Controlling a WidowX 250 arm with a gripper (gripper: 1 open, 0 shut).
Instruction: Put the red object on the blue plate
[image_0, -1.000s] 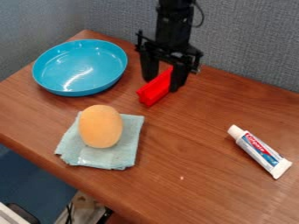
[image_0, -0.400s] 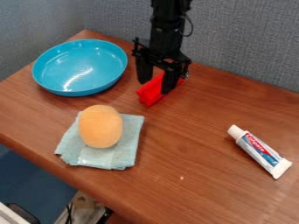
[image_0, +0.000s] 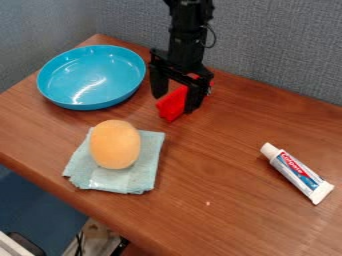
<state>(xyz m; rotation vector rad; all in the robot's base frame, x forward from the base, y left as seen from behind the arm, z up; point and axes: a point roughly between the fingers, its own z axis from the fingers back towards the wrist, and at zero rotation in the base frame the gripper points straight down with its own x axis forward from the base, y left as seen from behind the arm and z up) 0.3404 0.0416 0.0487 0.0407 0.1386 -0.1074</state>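
The red object (image_0: 171, 106) is a small bright red block, tilted, right of the blue plate (image_0: 91, 77) and just above or on the wooden table (image_0: 227, 190). My black gripper (image_0: 178, 88) comes down from above. Its two fingers (image_0: 156, 80) stand on either side of the block's upper end and are still open. The block's top is hidden between the fingers. The round, glossy light-blue plate sits at the back left with nothing in it, about a hand's width left of the gripper.
An orange egg (image_0: 114, 144) lies on a pale blue-green cloth (image_0: 131, 170) in front of the gripper. A red-and-white toothpaste tube (image_0: 294, 171) lies at the right. The table's front edge runs diagonally at lower left.
The gripper has shifted a little left toward the plate, but the red block has not moved with it. The egg, cloth, tube and plate have stayed put.
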